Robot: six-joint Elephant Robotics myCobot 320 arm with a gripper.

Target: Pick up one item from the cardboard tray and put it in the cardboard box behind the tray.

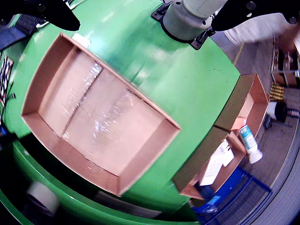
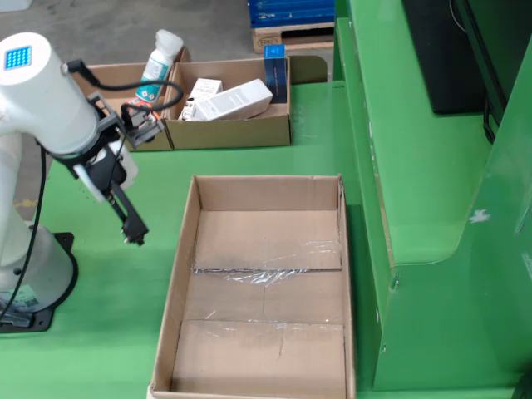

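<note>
A large empty cardboard box (image 2: pixel 184 274) lies open on the green table; its floor shows clear tape. From the wrist view I look down into this box (image 1: pixel 47 70). Behind it stands a low cardboard tray (image 2: pixel 229 133) with a long white carton (image 2: pixel 233 100), a small white carton (image 2: pixel 199 88) and a blue box (image 2: pixel 275 66). A white bottle with a teal label (image 2: pixel 156 60) stands in its left part. The tray (image 1: pixel 206 157) and bottle (image 1: pixel 249 143) appear at the wrist view's right. My gripper (image 2: pixel 133 234) hangs left of the big box, above bare table, open and holding nothing. Its dark fingers (image 1: pixel 61 16) spread along the wrist view's top edge.
The arm's white base (image 2: pixel 25 283) stands at the table's left edge, with a cable trailing down. A raised green wall (image 2: pixel 416 166) runs along the box's right side. A blue pallet (image 2: pixel 291 12) sits on the floor behind the tray. A tape roll (image 1: pixel 42 197) lies below the table edge.
</note>
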